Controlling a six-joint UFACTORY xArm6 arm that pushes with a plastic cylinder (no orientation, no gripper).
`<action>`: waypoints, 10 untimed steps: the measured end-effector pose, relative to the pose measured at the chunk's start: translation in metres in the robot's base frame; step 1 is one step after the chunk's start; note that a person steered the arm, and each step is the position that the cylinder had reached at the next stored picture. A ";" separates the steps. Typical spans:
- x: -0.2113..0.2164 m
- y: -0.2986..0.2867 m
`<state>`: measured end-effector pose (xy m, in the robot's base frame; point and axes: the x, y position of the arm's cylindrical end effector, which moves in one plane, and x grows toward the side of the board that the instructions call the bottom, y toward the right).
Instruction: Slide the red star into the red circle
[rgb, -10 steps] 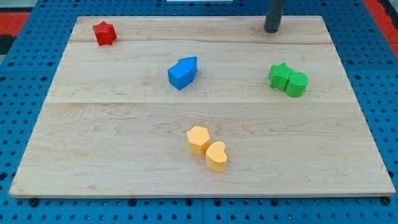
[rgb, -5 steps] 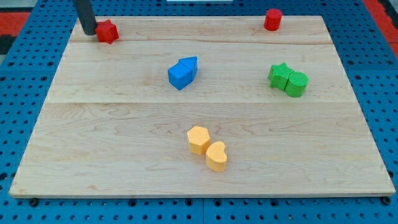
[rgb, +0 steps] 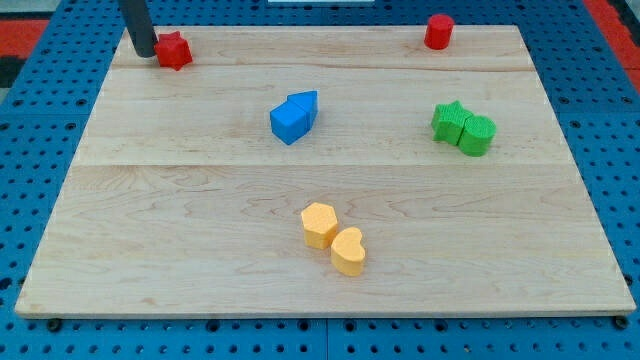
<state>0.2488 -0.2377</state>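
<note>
Red star (rgb: 174, 50) sits at board's top-left corner. Our tip (rgb: 144, 52) touches its left side; we carry bare rod, no fingers to open or clench. Red circle (rgb: 438, 31) stands at top edge, well apart toward view's right. We see 2 blue blocks (rgb: 294, 116) touching at centre, 2 green blocks (rgb: 463, 128) touching at right, 2 yellow blocks (rgb: 333, 238) touching near bottom, on wooden board (rgb: 180, 230).

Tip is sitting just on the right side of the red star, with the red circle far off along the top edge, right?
Not quite. In the camera view my tip sits just on the left side of the red star, not the right. The rest holds: the red circle is far off along the top edge, toward the view's right.
</note>
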 end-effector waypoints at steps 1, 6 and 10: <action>0.009 0.006; -0.030 0.082; -0.020 0.182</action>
<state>0.2288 -0.0561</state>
